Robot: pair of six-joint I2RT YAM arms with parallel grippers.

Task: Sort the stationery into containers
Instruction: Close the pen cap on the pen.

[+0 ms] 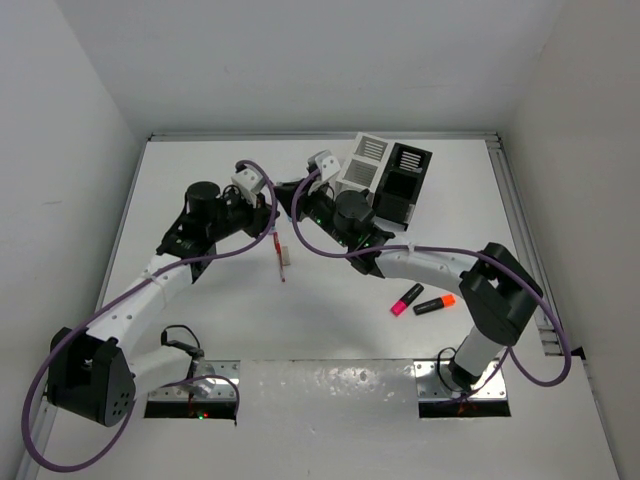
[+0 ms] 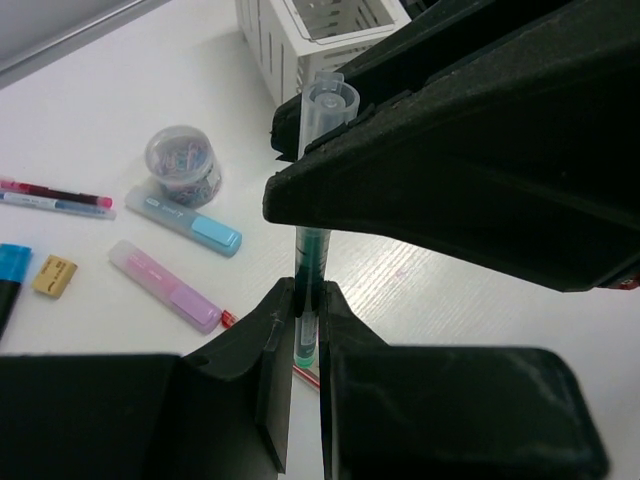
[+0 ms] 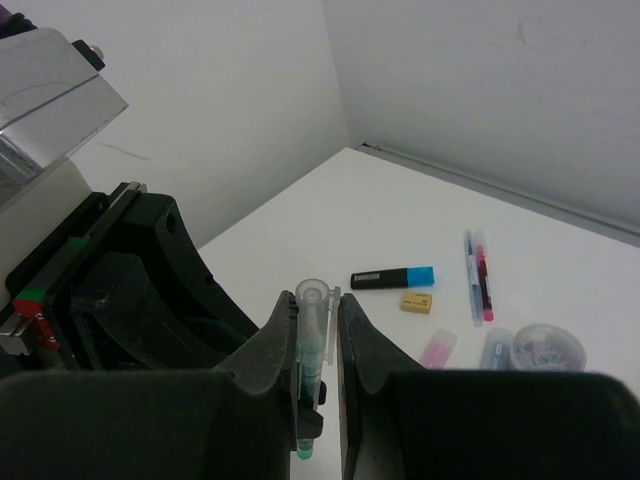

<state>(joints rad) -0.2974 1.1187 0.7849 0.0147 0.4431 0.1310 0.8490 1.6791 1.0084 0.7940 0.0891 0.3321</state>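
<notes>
In the left wrist view, the left end effector pinches the green pen above the bench, with the white container just behind. The right wrist view shows the right end effector clamped on the pen's clear-capped end. Only the top view shows the black container.

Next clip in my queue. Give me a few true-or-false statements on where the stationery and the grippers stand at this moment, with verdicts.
1. The left gripper and the right gripper are both shut on the green pen. True.
2. The pink highlighter and the orange highlighter lie inside the black container. False: both lie on the table, outside the black container.
3. The beige eraser lies beside the blue-ended highlighter. True.
4. The round clear tub sits in the white container. False: it stands on the table, next to the pastel blue stick.
</notes>
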